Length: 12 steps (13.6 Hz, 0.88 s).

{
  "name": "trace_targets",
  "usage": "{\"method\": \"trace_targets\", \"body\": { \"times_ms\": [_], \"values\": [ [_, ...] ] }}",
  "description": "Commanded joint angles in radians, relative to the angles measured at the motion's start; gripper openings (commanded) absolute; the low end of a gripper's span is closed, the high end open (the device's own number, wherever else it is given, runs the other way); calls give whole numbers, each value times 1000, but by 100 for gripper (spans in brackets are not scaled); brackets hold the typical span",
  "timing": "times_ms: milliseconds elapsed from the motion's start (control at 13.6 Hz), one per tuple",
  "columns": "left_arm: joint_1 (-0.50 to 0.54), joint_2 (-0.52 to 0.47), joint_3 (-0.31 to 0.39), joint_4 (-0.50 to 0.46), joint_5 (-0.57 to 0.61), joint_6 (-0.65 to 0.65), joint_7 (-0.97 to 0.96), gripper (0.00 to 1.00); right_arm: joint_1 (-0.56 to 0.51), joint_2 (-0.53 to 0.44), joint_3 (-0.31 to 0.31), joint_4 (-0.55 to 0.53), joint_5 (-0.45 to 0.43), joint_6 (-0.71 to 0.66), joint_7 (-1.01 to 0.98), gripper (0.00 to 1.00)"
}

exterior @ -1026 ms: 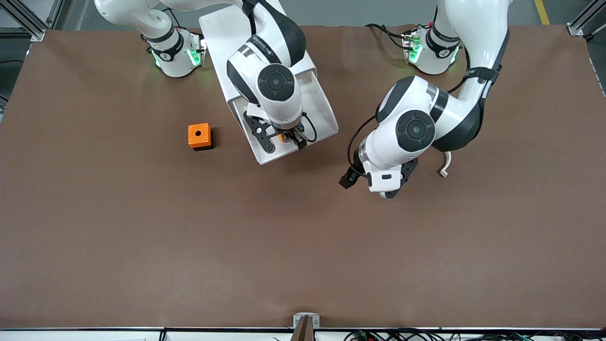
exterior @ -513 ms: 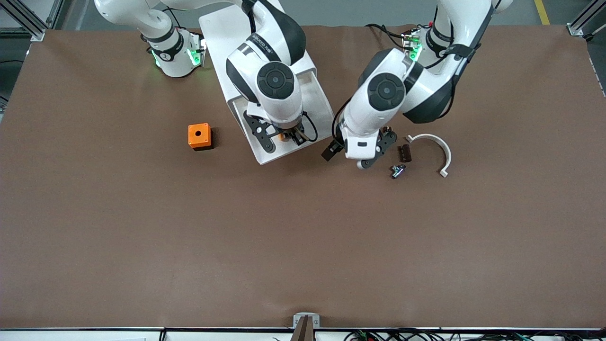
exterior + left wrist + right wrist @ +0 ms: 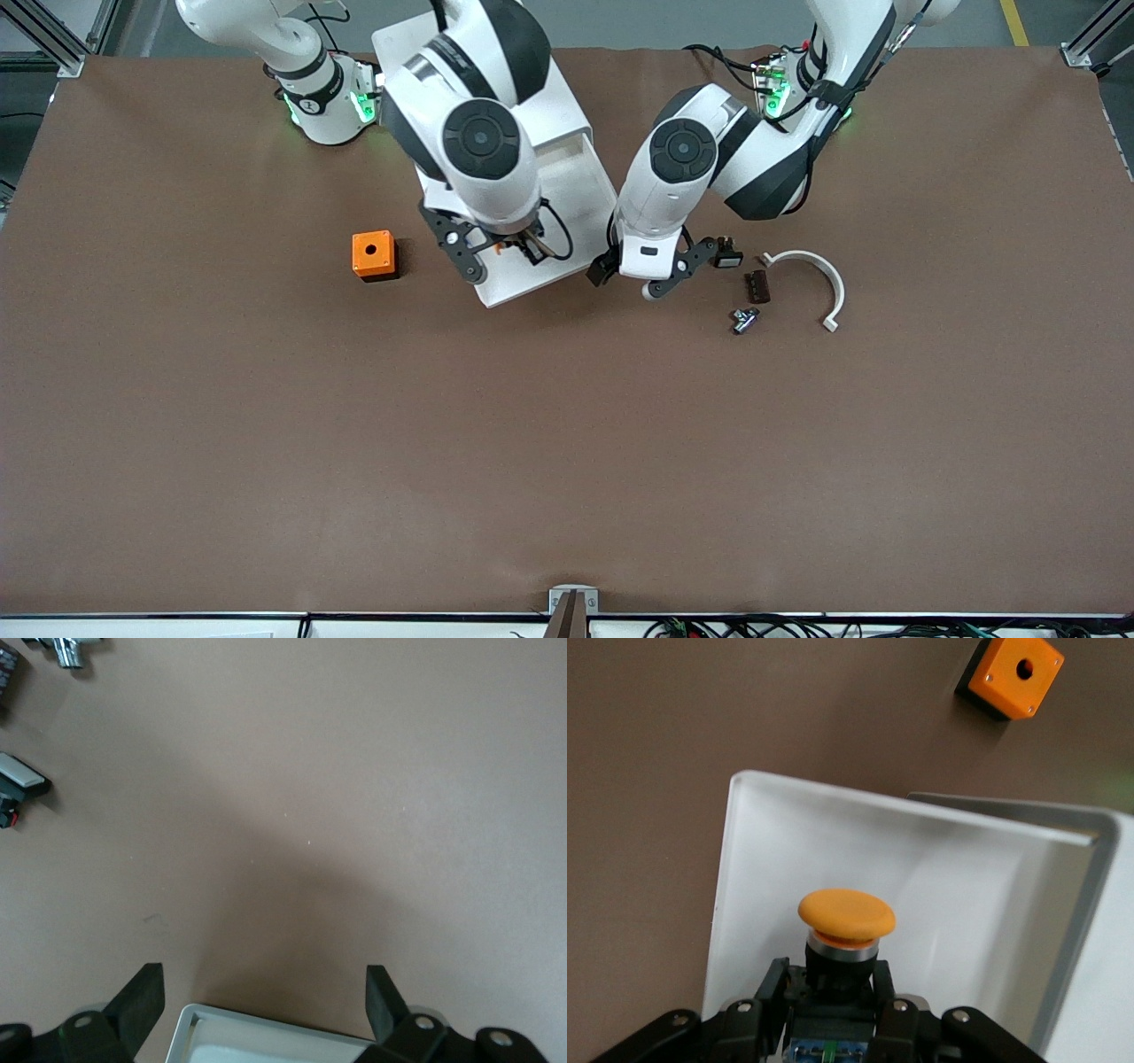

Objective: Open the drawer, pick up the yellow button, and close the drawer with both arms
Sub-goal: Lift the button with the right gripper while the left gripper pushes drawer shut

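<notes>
Front view: matte brown tabletop (image 3: pixel 567 461); white drawer (image 3: pixel 567 190) open at upper centre, partly hidden by glossy arms; orange cube (image 3: pixel 373 254) beside it.
Left wrist view: left gripper (image 3: pixel 266 1001) spread wide, empty, over drawer rim; fingertips cropped.
Right wrist view: right gripper (image 3: pixel 831 992) clamped on button (image 3: pixel 846 926), smooth domed orange cap, above drawer interior.

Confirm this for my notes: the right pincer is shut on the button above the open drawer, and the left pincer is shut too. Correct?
Not quite. The left pincer is open, as the left wrist view shows, by the drawer's front. The right pincer is indeed shut on the button.
</notes>
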Motion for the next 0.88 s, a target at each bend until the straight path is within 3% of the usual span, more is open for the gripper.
{"method": "trace_targets", "body": {
  "times_ms": [0, 366, 586, 806],
  "values": [
    [-34, -3, -9, -19, 17, 24, -5, 100, -111, -84, 1, 16, 16, -111, -269, 15],
    [-80, -8, -57, -44, 9, 24, -8, 100, -397, -163, 0, -4, -12, -200, -898, 15],
    [-79, -18, -123, -68, 8, 24, -21, 100, -564, -169, 0, -39, -108, -188, -1245, 15],
    [-79, -14, -170, -76, 9, 24, -38, 100, -688, -160, 0, -85, -197, -91, -1471, 15]
  ]
}}
